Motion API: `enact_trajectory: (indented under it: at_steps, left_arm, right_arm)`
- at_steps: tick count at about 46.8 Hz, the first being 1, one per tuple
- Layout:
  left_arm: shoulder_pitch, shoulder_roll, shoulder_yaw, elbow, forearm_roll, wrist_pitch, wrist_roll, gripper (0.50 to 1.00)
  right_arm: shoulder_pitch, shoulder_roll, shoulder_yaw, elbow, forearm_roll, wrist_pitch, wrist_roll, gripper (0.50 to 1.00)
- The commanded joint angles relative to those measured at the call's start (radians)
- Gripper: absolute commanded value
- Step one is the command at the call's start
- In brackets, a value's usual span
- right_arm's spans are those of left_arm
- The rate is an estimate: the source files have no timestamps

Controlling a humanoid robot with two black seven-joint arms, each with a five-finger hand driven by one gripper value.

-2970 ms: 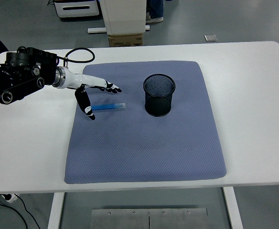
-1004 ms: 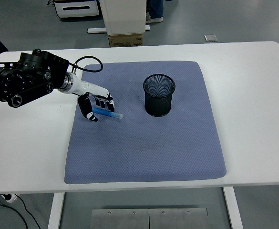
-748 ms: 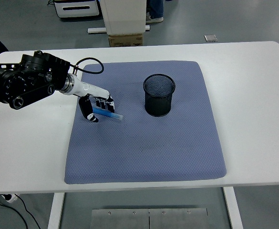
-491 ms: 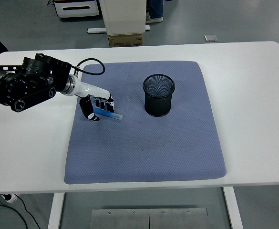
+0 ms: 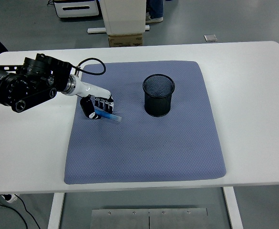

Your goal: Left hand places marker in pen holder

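At the left of the picture, the black left arm (image 5: pixel 22 88) comes in over the white counter (image 5: pixel 29 143). A black cable (image 5: pixel 89 62) loops up behind its wrist. The left robot hand (image 5: pixel 97 105) sits at the left edge of the blue-gray mat (image 5: pixel 144 143). Its fingers (image 5: pixel 103 102) are curled down over a blue marker (image 5: pixel 107 115), and the thumb is tucked in on the near side, so the robot hand is pinching the marker. The marker lies low by the mat, tilted, with its free end pointing down and to the right. You cannot tell if it is touching the mat or just above it.

Right of the middle, well apart from the marker, a black mesh pen holder (image 5: pixel 159 95) stands upright on the mat.
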Motion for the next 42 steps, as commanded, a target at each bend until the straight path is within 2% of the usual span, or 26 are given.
enact_trajectory:
  at_steps: [1,17,23,42]
  left_arm:
    - [0.001,0.000,0.000,0.000,0.000,0.002,0.000,0.587]
    - [0.000,0.002,-0.002,0.000,0.002,0.003,0.000,0.581]
    - [0.000,0.000,-0.002,0.000,0.002,0.038,0.000,0.581]
    - [0.001,0.000,-0.002,0.000,0.012,0.083,-0.002,0.581]
  right_arm:
    - [0.000,0.000,0.000,0.000,0.001,0.000,0.000,1.000]
    - [0.000,0.000,0.000,0.000,0.001,0.000,0.000,1.000]
    - [0.000,0.000,0.000,0.000,0.001,0.000,0.000,1.000]
    - [0.000,0.000,0.000,0.000,0.001,0.000,0.001,1.000]
